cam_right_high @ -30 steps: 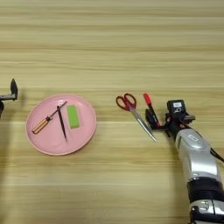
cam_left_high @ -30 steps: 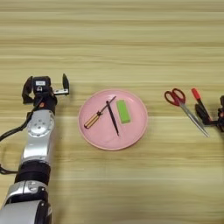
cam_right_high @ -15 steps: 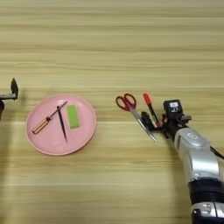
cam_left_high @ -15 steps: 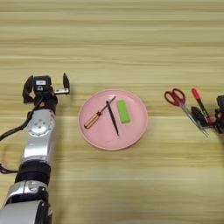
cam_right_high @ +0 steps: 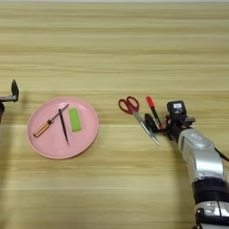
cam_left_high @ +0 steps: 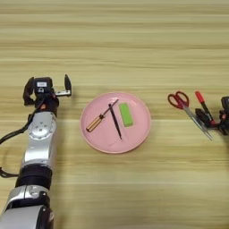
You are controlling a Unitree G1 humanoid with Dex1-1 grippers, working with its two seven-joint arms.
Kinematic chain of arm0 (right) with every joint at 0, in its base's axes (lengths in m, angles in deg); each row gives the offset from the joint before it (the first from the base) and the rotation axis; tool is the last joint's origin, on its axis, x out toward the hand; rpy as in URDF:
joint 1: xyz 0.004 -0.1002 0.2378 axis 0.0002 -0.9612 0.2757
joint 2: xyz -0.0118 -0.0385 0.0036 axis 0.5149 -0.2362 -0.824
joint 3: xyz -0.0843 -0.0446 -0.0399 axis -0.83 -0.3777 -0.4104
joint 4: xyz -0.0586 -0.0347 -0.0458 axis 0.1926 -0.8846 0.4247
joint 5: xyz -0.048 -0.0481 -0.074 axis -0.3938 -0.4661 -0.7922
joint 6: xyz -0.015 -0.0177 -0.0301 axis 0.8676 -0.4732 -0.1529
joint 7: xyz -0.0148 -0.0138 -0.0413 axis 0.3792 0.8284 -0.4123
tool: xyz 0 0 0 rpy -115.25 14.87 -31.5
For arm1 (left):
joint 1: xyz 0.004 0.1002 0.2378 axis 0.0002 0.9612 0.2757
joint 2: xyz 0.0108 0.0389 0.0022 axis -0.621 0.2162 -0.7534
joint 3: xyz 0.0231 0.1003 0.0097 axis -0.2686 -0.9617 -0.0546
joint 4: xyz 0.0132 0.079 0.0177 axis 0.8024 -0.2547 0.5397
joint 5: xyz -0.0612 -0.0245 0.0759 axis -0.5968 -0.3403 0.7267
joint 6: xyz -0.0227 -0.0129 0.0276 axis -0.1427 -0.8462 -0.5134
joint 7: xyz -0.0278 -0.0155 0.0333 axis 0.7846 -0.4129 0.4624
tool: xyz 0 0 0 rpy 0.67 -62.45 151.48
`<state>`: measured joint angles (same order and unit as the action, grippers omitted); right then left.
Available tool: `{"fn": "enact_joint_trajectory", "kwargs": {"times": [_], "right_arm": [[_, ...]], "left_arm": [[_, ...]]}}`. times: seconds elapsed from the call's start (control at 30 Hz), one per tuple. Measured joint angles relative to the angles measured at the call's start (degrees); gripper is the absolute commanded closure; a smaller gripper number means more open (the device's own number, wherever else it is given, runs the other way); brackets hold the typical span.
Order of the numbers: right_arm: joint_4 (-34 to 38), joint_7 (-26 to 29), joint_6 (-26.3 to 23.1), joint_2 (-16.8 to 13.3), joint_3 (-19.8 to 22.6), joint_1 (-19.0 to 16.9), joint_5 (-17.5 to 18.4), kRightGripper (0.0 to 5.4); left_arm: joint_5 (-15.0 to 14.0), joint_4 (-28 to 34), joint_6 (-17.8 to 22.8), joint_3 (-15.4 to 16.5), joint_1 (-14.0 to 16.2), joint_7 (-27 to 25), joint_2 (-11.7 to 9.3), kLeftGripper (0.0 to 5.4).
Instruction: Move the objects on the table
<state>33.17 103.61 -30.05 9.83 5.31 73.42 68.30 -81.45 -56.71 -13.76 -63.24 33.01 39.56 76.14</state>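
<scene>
Left of the plate: the left gripper (cam_left_high: 48, 86) hovers over bare table (cam_left_high: 114, 40), level with the far rim of the pink plate (cam_left_high: 139, 129), its forearm running up from the near edge.
Left fingers: the two black fingers (cam_left_high: 67, 82) stand spread wide apart, pinching nothing.
Right of the plate: the right gripper (cam_right_high: 157, 125) sits well beyond the plate's right rim, its silver forearm coming in from the near right corner and angling toward the plate.
Right fingers: the black tips reach the lower end of the marker pen (cam_right_high: 152, 109) (whether they pinch it or only lie against it, I cannot tell).
Marker pen: it lies on the table well right of the plate, red cap at the far end, body slanting toward the right gripper.
Scissors: red-handled scissors (cam_right_high: 135, 113) lie just on the plate side of the marker, handles far, blades pointing near and right.
On the plate: an orange-handled screwdriver (cam_left_high: 100, 118) lies left, a black pen (cam_left_high: 115, 121) crosses near its tip, and a green block (cam_left_high: 126, 114) lies right.
Left eye view only: the whole left arm and both its fingers.
Right eye view only: the right forearm and wrist in full (the other view shows only the gripper's tip at its edge).
</scene>
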Motion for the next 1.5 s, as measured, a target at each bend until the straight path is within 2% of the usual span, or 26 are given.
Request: {"fn": "enact_joint_trajectory", "kwargs": {"times": [0.1,0.4,0.67,1.5], "right_arm": [[-0.5,0.0,0.1,-0.1,0.0,0.4,-0.1,0.00],[-1.7,0.1,0.5,-0.5,-0.1,0.6,-0.1,1.00],[0.7,0.6,0.7,-0.7,-1.2,-0.8,-0.1,1.65],[3.3,1.6,0.6,-0.8,-3.3,-2.0,-0.1,4.18]], "left_arm": [[0.0,0.0,0.2,0.0,0.0,0.0,0.0,0.02],[0.0,0.4,0.5,0.0,0.0,0.0,0.0,0.00],[0.0,0.6,0.5,0.0,0.1,0.0,0.0,0.00],[0.0,0.7,0.7,0.0,0.2,0.4,0.0,0.00]]}}
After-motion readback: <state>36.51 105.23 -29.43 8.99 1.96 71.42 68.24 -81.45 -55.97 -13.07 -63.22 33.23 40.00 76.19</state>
